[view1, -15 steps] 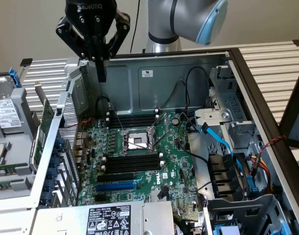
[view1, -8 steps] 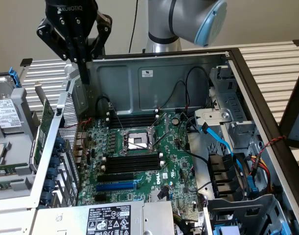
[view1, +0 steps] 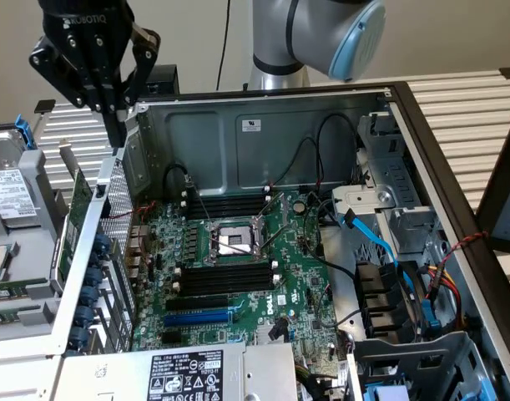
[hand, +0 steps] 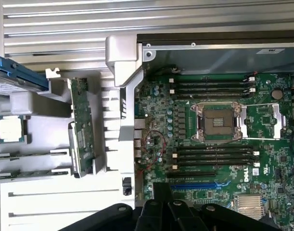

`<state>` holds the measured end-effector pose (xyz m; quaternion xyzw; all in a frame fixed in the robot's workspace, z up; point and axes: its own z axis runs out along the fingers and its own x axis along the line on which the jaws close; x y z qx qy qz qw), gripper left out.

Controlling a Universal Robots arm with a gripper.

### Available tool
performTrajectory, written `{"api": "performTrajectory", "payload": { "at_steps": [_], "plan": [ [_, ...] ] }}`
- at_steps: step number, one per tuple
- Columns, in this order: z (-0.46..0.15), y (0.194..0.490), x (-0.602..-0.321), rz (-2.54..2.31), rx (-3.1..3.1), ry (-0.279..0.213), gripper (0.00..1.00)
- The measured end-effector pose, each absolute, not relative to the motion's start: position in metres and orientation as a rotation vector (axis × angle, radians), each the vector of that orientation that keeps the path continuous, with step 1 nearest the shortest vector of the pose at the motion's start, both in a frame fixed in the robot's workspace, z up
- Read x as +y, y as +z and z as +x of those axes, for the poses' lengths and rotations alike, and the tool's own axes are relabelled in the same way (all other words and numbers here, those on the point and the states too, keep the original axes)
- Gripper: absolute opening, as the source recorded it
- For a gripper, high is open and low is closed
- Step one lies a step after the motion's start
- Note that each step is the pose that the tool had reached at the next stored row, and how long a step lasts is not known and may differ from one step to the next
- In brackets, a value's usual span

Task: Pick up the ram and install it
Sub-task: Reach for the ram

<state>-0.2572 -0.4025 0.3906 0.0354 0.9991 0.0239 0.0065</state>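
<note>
Green ram (hand: 82,126) rests in the grey tray (hand: 45,187) outside the case (view1: 204,142), below the gripper (view1: 118,138), whose fingers (view1: 114,125) are pressed together and empty; a clean pick probably needs them spread and square across its long edges.

The motherboard (view1: 298,280) is showing deep green, striped by black memory slots (view1: 225,280) and one bright blue slot (view1: 196,318), with a sky-blue cable (view1: 376,238) alongside. The ram (hand: 83,134) is showing green with a pale label strip. The end effector (view1: 117,134) is appearing black, the arm (view1: 280,33) is gleaming grey with a light blue cap (view1: 355,38), and the desk (view1: 463,109) is displaying pale ribbed stripes.
</note>
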Motion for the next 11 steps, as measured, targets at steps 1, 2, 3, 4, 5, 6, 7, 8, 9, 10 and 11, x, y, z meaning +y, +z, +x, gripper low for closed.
{"api": "performTrajectory", "payload": {
  "at_steps": [1, 2, 3, 4, 5, 6, 7, 8, 9, 10, 11],
  "plan": [
    [-0.262, 0.390, -0.403, 0.111, 3.126, 0.075, 0.11],
    [-0.267, 0.390, -0.403, 0.111, 3.126, 0.075, 0.11],
    [-0.271, 0.390, -0.403, 0.111, 3.126, 0.075, 0.11],
    [-0.276, 0.389, -0.403, 0.111, 3.126, 0.075, 0.11],
    [-0.280, 0.389, -0.403, 0.111, 3.126, 0.075, 0.11],
    [-0.285, 0.389, -0.403, 0.111, 3.126, 0.075, 0.11],
    [-0.289, 0.389, -0.403, 0.111, 3.127, 0.075, 0.11],
    [-0.294, 0.389, -0.403, 0.111, 3.129, 0.075, 0.11],
    [-0.298, 0.389, -0.403, 0.111, 3.131, 0.075, 0.11],
    [-0.303, 0.389, -0.403, 0.112, 3.134, 0.075, 0.11],
    [-0.307, 0.389, -0.403, 0.112, 3.137, 0.074, 0.11]
  ]
}}
